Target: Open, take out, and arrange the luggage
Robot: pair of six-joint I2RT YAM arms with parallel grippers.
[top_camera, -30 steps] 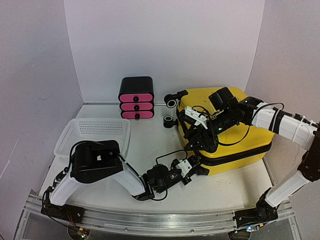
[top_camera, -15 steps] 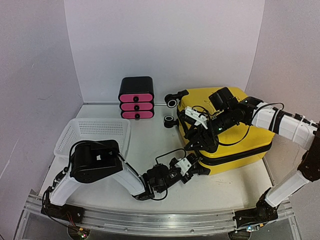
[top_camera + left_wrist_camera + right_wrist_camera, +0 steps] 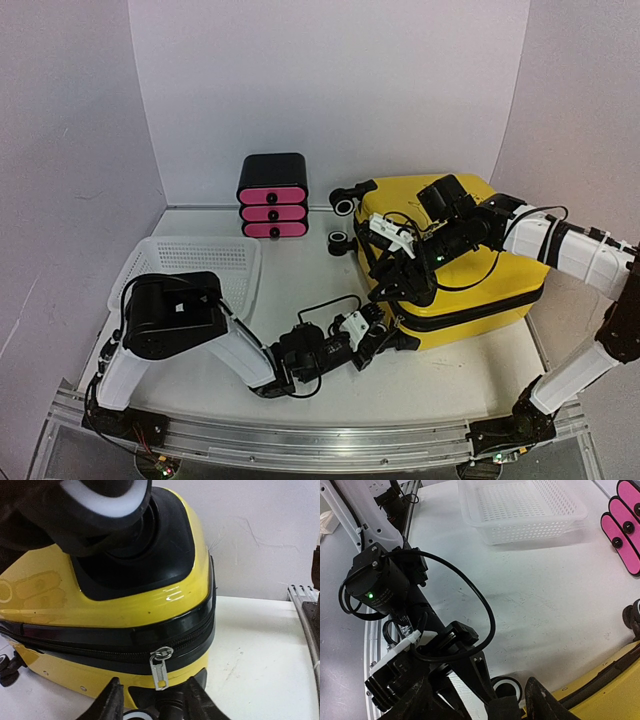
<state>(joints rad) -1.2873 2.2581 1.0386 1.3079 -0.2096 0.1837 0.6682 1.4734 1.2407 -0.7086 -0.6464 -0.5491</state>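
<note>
Left end effector (image 3: 154, 681), spread, flanks zipper pull (image 3: 159, 672) on luggage (image 3: 100, 605).

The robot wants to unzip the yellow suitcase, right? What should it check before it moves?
1. Zipper pull lined up with the left hand: ok, it hangs between the fingers.
2. Left hand gripping the pull: not ok, the fingers stand apart and do not touch it.
3. Luggage unzipped: not ok, the zipper band is closed round the corner.
4. Right hand steadying the luggage: cannot tell; it sits at the wheeled end, but its grip is hidden.
5. Basket out of the way: ok, it stands apart from the luggage.
</note>
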